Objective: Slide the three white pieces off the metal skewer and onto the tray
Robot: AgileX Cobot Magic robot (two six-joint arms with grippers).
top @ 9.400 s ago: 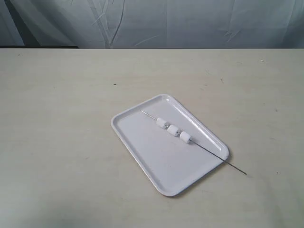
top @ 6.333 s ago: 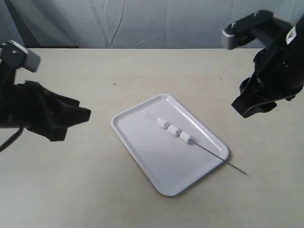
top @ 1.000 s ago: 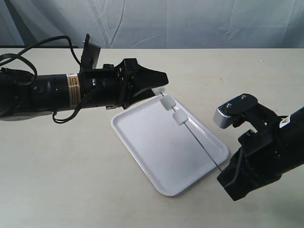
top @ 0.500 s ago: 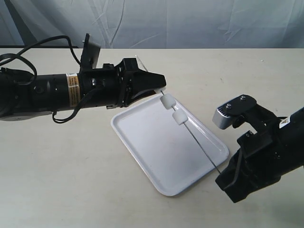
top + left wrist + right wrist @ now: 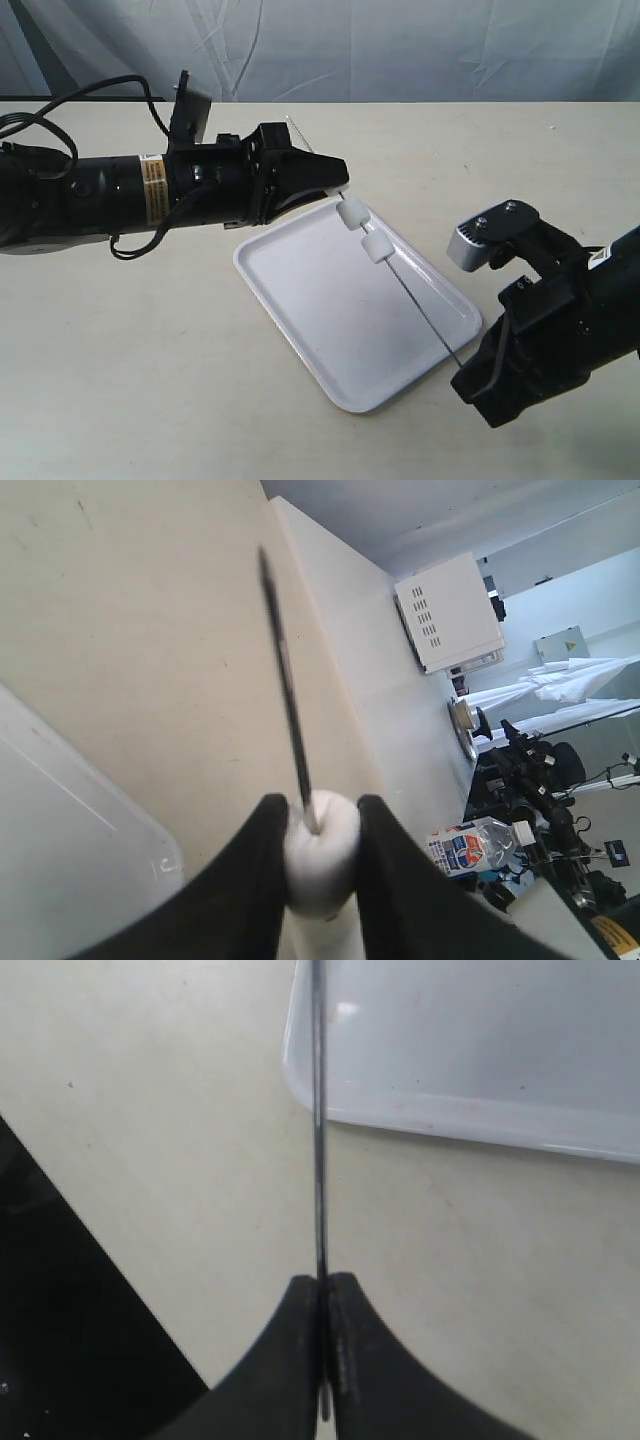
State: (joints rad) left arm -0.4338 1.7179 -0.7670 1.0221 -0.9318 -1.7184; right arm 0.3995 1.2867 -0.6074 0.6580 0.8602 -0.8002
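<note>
The metal skewer (image 5: 420,305) hangs tilted over the white tray (image 5: 300,290). My left gripper (image 5: 338,186) is shut on one white piece (image 5: 320,855), which is hidden behind the fingers in the exterior view. The skewer (image 5: 285,680) pokes out past that piece. Two more white pieces (image 5: 350,215) (image 5: 376,248) sit on the rod just below the left gripper, above the tray's far corner. My right gripper (image 5: 323,1285) is shut on the skewer's (image 5: 318,1110) other end, off the tray's (image 5: 480,1040) near right corner. In the exterior view the right gripper (image 5: 468,368) is at the lower right.
The tray lies on a beige table (image 5: 120,340) with a grey cloth backdrop (image 5: 400,50) behind it. The left arm's black body (image 5: 120,195) and cable (image 5: 60,100) stretch across the table's left side. The right arm (image 5: 560,320) fills the lower right.
The skewer's far tip now shows beyond the left gripper. The right gripper has shifted slightly down and left. The two free pieces have barely moved.
</note>
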